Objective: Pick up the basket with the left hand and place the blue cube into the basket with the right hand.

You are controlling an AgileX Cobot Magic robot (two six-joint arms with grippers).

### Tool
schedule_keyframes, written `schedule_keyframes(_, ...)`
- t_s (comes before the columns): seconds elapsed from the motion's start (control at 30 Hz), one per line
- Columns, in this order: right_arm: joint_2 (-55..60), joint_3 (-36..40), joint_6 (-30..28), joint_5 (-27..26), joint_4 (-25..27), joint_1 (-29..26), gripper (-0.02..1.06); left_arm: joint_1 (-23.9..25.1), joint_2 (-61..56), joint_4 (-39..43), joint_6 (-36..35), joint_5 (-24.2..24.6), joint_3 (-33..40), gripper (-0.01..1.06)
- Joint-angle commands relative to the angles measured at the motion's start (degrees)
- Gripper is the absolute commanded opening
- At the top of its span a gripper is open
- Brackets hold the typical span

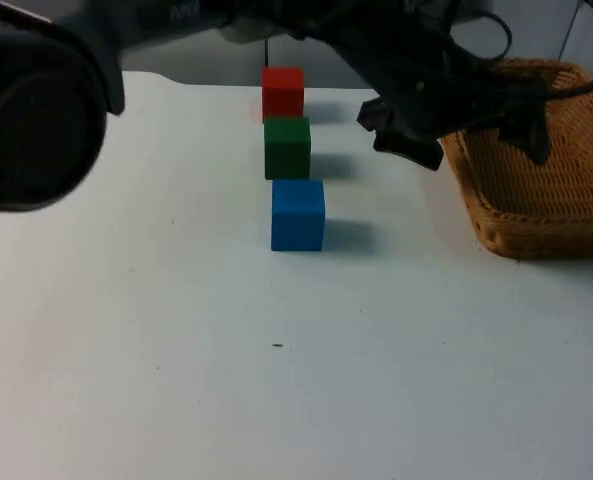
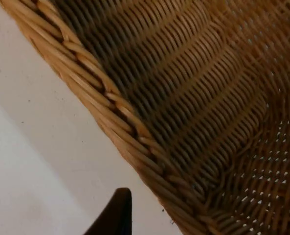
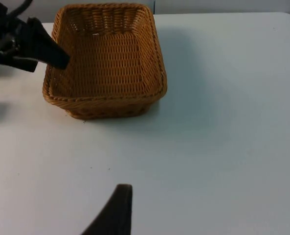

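Note:
The blue cube (image 1: 297,214) sits mid-table, nearest of a row of three cubes. A woven wicker basket (image 1: 521,225) rests on the table at the right. My left arm reaches across the back, and its left gripper (image 1: 471,138) is open over the basket's left rim, one finger outside and one inside. In the left wrist view the basket's rim (image 2: 120,112) runs close by, with a fingertip (image 2: 113,215) on the table side. The right wrist view shows the basket (image 3: 105,105) some way off with the left gripper (image 3: 37,46) at its edge. My right gripper (image 3: 116,210) waits above bare table.
A green cube (image 1: 287,147) stands just behind the blue one and a red cube (image 1: 282,92) behind that, near the table's far edge. A bulky black part of the left arm (image 1: 36,120) looms at the upper left. The white table (image 1: 276,380) stretches open in front.

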Motion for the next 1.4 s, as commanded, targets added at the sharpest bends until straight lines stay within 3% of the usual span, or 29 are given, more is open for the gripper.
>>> schedule_keyframes(0.0, -0.1, 0.5, 0.0, -0.5, -0.4, -0.3, 1.04, -0.7, 1.5, 1.5, -1.9, 0.0, -2.6, 1.05)
schedule_keyframes(0.6, -0.1, 0.5, 0.0, -0.5, -0.4, -0.3, 1.04, -1.1, 4.6, 7.2, -10.6, -6.0, -3.7, 1.04)
schedule_keyframes(1.27, -0.1, 0.5, 0.0, -0.5, -0.4, -0.3, 1.04, -2.2, 7.4, 9.1, -10.7, -6.6, -3.7, 1.04)
schedule_keyframes(1.37, -0.1, 0.5, 0.0, -0.5, -0.4, -0.3, 1.04, -2.2, 7.4, 9.5, -12.5, -6.6, -3.7, 0.96)
